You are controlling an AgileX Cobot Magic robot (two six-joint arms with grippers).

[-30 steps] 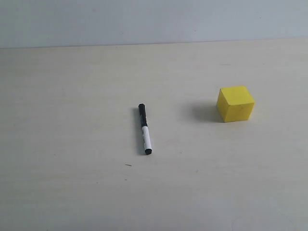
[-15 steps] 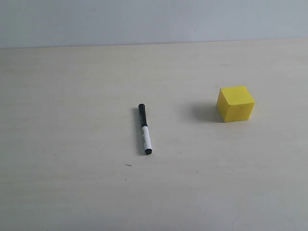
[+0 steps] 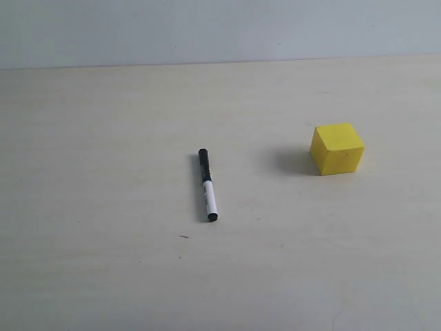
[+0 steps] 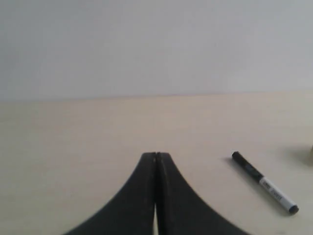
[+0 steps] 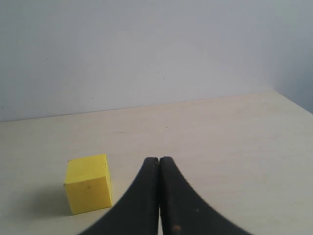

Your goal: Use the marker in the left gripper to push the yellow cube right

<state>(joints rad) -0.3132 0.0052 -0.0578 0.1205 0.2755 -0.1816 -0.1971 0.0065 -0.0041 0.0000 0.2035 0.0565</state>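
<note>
Pale beige worktop [image 3: 103,207], matte, faint wood grain. Its far edge meets a plain light grey-blue wall [image 3: 207,31]. In the right wrist view a side edge of the worktop shows at the upper right, with more wall behind it.

Marker [image 3: 207,185] lies flat on the worktop near the middle, loose, nothing gripping it. Black cap end points toward the wall, white barrel and black tail end toward the camera, slightly slanted. Tiny dark speck [image 3: 184,236] on the surface just in front of its tail.

Cube [image 3: 337,148], yellow, sits flat to the right of the marker and a bit further back, well apart from it, shadow falling on its left side. Bare worktop on every side of it; to its right the surface runs on to the frame edge, behind it up to the wall.

Left gripper [image 4: 156,155]: jaws pressed together, tips touching, holding nothing, above the worktop with the marker lying off to one side, not touching. Right gripper [image 5: 159,159]: jaws likewise closed tight and empty, cube near them but apart.
</note>
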